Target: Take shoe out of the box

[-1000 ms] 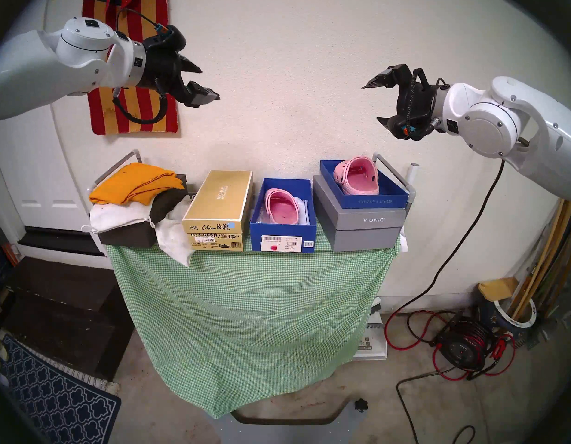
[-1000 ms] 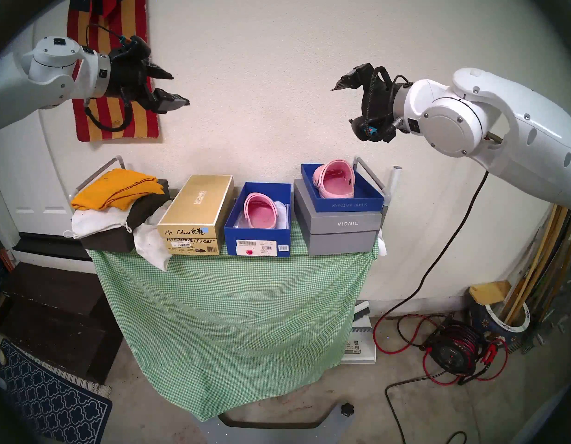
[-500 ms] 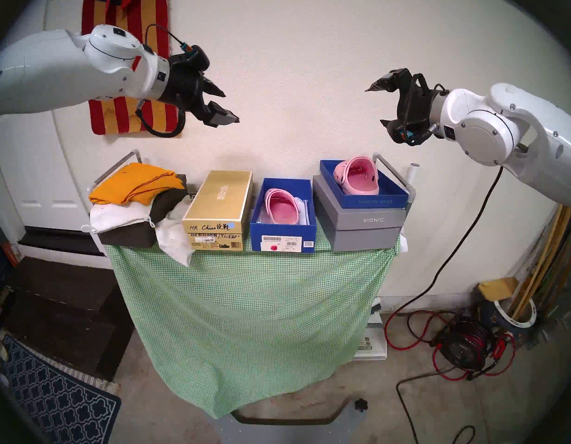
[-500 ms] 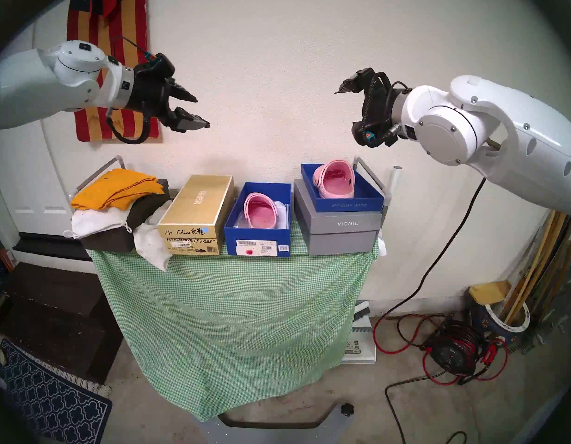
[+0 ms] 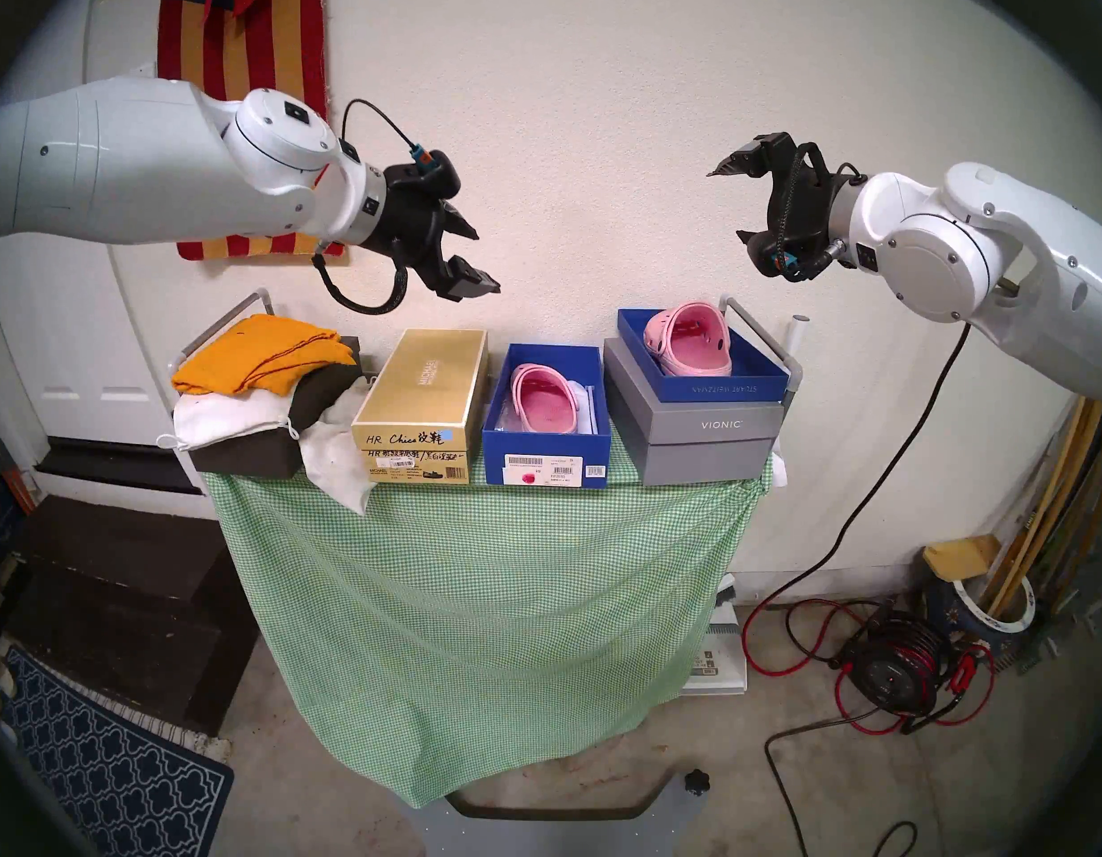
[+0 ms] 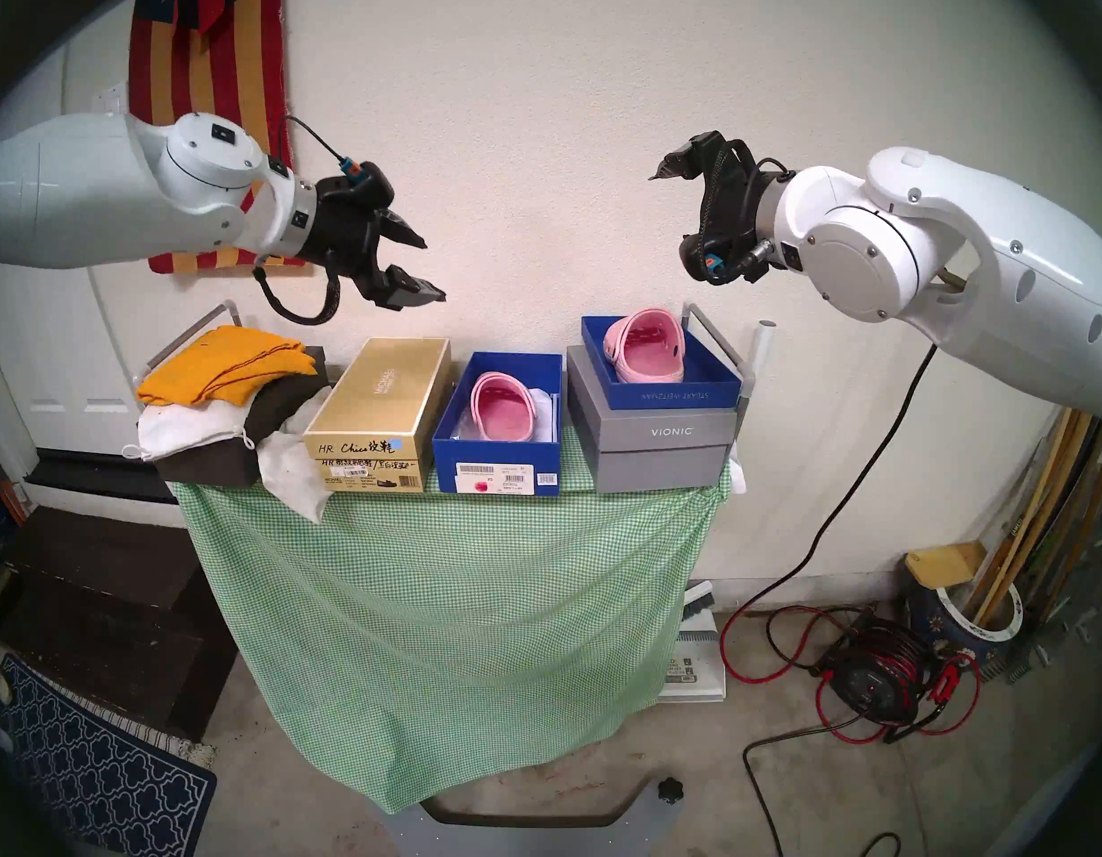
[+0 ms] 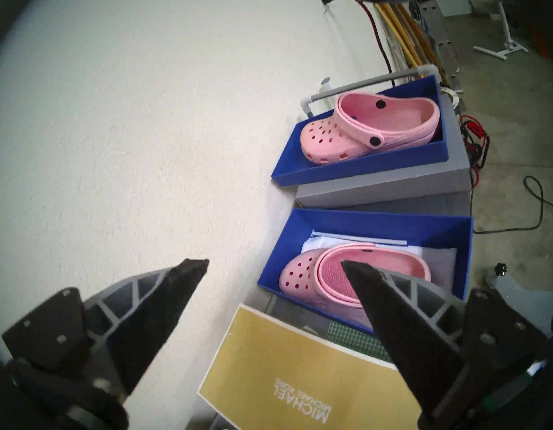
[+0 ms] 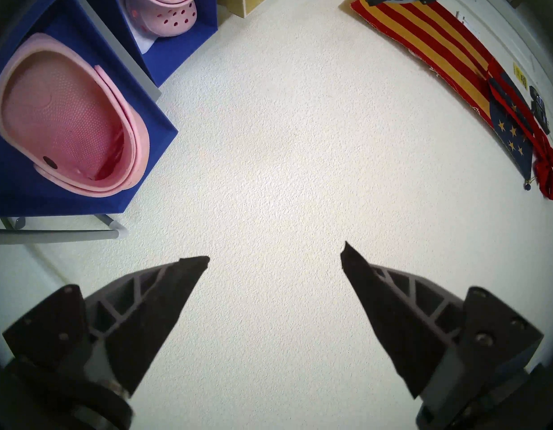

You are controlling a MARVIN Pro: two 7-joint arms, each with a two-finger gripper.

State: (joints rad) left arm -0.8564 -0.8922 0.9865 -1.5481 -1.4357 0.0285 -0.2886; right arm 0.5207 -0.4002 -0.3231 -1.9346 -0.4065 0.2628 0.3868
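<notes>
Shoe (image 5: 543, 399), a pink clog, was found lying on white paper inside the open blue box (image 5: 545, 444), between the gold box (image 5: 422, 398) and the grey box (image 5: 690, 429). Left gripper (image 5: 477, 262) was noted released and empty, above the gold box. It should be lowered squarely and closed on the heel rim, clear of the box walls. Right gripper (image 5: 724, 203) was noted released, well apart.

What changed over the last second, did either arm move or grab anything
The left pincer swung rightward and down, ending open above the gold box, beside the blue box. The right pincer stayed still, open. Nothing was grabbed; the pink shoe and the other shoe in the lid stayed put.
</notes>
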